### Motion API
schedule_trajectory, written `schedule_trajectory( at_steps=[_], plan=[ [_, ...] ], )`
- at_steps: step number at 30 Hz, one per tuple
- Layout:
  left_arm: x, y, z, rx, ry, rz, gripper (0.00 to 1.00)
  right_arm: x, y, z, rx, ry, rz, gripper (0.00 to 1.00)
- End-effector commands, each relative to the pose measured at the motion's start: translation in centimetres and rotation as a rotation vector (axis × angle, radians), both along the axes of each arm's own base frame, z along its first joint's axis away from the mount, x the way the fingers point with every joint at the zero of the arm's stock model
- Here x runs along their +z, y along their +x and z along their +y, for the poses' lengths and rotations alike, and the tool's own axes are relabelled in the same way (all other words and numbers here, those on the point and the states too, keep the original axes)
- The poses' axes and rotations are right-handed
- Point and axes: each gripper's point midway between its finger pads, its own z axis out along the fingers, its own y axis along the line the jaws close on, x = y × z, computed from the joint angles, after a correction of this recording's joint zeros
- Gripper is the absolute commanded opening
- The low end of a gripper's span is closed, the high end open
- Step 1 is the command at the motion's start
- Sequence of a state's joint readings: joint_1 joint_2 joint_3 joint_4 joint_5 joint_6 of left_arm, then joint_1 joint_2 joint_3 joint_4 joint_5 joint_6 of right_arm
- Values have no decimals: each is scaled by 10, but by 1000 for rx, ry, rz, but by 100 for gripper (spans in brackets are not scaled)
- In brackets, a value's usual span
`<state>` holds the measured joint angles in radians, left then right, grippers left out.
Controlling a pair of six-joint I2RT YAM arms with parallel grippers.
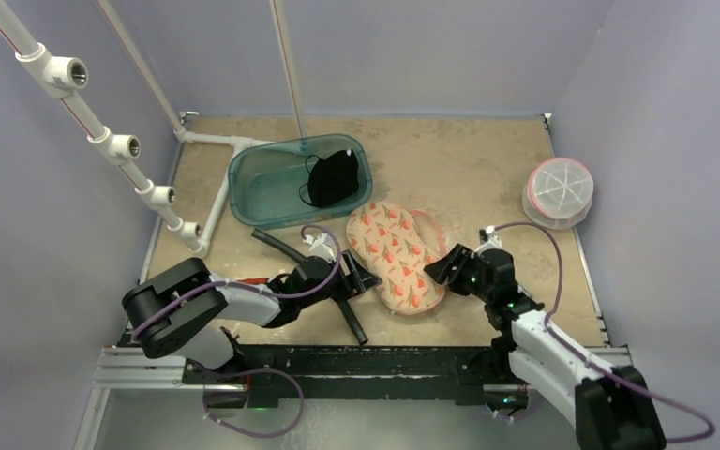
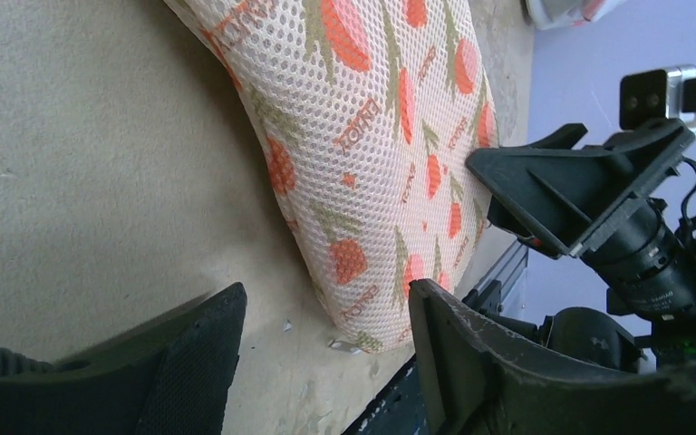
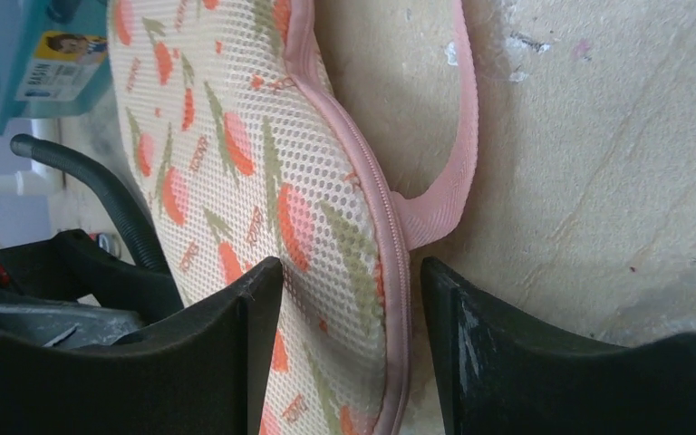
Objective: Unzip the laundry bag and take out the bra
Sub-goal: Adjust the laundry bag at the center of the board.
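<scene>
The laundry bag is white mesh with orange and green prints and a pink zipper trim. It lies flat mid-table. No bra shows through it. My left gripper is open at the bag's left near end. In the left wrist view the bag ends between the open jaws, with a small metal zipper pull on the table there. My right gripper is open at the bag's right edge. In the right wrist view its jaws straddle the zipper edge beside a pink loop.
A teal tub at the back holds a black garment. A round white and pink mesh container stands at the far right. A black hose lies left of the bag. White pipe frame runs along the left.
</scene>
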<state>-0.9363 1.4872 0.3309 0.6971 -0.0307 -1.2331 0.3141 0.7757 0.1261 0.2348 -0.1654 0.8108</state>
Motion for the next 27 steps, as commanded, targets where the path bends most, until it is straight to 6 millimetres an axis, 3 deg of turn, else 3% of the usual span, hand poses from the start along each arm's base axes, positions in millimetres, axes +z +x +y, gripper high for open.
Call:
schedule_trajectory(
  at_steps=[1, 6, 12, 15, 18, 22, 27],
  plan=[
    [7, -2, -2, -32, -18, -39, 64, 25, 25, 15, 70, -6, -78, 59],
    [13, 5, 9, 11, 28, -73, 64, 35, 44, 24, 109, -28, -94, 55],
    [26, 14, 18, 54, 71, -123, 65, 38, 73, 29, 115, -66, -84, 58],
    [30, 16, 16, 51, 75, -132, 65, 42, 83, 26, 98, -108, -78, 74],
    [36, 16, 12, 30, 66, -149, 65, 63, 85, 10, 26, -153, -136, 86],
    [41, 16, 10, 0, 95, -191, 65, 88, 69, -9, -24, -200, -198, 89],
    [59, 9, -14, -72, 303, -353, 67, 90, 35, -14, -3, -172, -203, 89]
  ],
)
